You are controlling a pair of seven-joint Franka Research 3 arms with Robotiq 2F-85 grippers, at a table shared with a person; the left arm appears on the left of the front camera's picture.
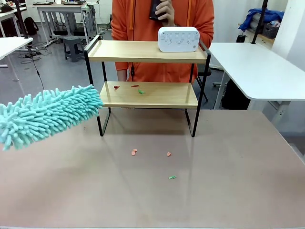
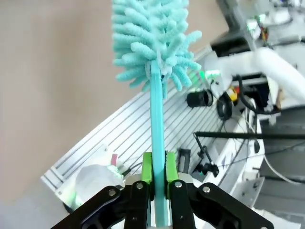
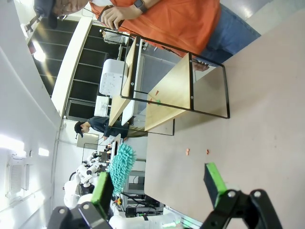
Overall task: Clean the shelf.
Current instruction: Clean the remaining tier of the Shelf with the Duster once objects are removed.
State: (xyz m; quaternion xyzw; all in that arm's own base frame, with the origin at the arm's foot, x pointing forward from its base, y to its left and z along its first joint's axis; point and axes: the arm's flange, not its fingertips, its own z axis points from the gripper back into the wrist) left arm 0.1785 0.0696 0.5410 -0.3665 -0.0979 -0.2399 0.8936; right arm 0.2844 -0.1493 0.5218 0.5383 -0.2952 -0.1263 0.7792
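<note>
The shelf (image 1: 147, 94), two light wooden boards in a black frame, stands at the table's far middle. A few red and green scraps (image 1: 136, 88) lie on its lower board. A white box (image 1: 178, 38) sits on the top board. My left gripper (image 2: 159, 174) is shut on the handle of a teal fluffy duster (image 2: 151, 38). The duster head (image 1: 47, 115) hangs at the left, its tip close to the shelf's lower left corner. My right gripper (image 3: 157, 186) is open and empty above the table, sideways to the shelf (image 3: 176, 88).
Red and green scraps (image 1: 152, 160) lie on the table in front of the shelf. A person in an orange top (image 1: 162, 28) stands behind the shelf, one hand raised. White tables stand at the back left and right.
</note>
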